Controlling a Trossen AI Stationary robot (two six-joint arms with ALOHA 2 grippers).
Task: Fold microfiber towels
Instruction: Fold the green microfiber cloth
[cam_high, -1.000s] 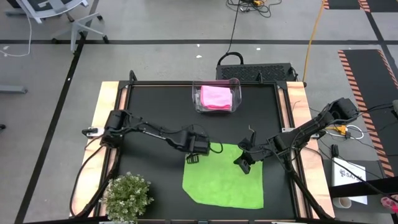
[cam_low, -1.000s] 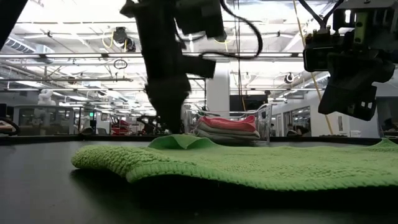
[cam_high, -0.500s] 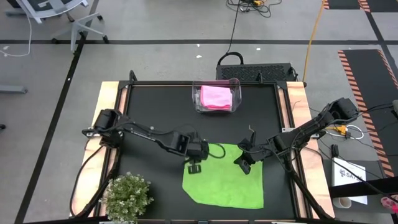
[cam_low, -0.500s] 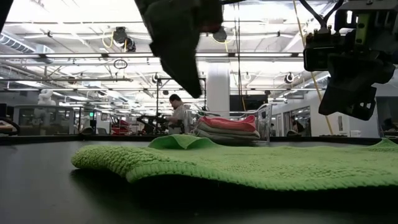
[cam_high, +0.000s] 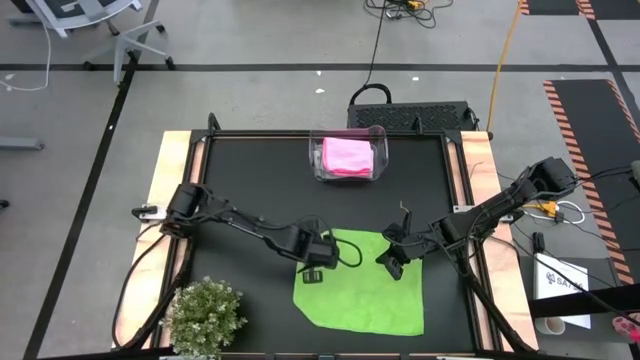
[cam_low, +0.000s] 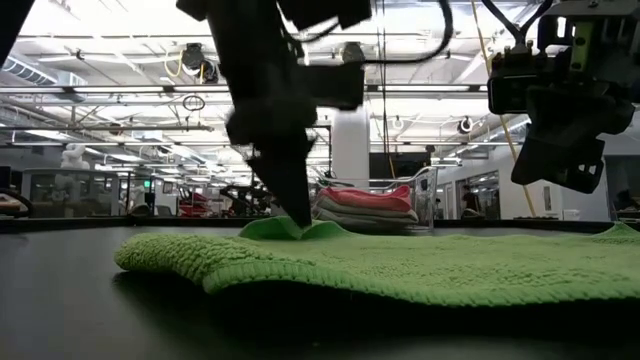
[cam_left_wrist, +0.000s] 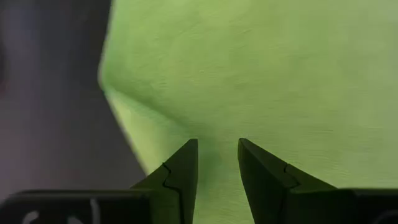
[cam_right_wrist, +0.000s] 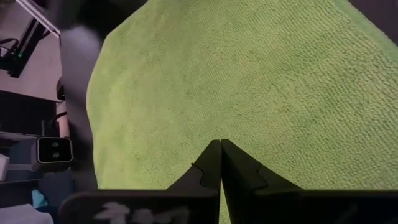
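Observation:
A lime green towel lies spread on the black table; it also shows in the low view. Near its far left corner a small fold stands up. My left gripper points down at the towel's left part, open, with its fingers over the green cloth. My right gripper is shut and empty above the towel's far right part, clear of it in the low view. A pink towel lies folded in the clear bin, with pale layers under it. My left gripper comes at the green towel from above, its open fingers pointing down by the raised fold near the towel's far left corner. Its tips reach the cloth in the low view, but I cannot tell whether they touch it. The towel lies flat on the table.
A small bushy plant stands at the near left corner of the table. The clear bin stands at the middle of the far edge. Bare black table lies between the bin and the towel and left of the towel.
My left gripper has risen off the towel's far left corner, gone a little toward the near edge, and come down again onto the towel's left part. The towel lies as before.

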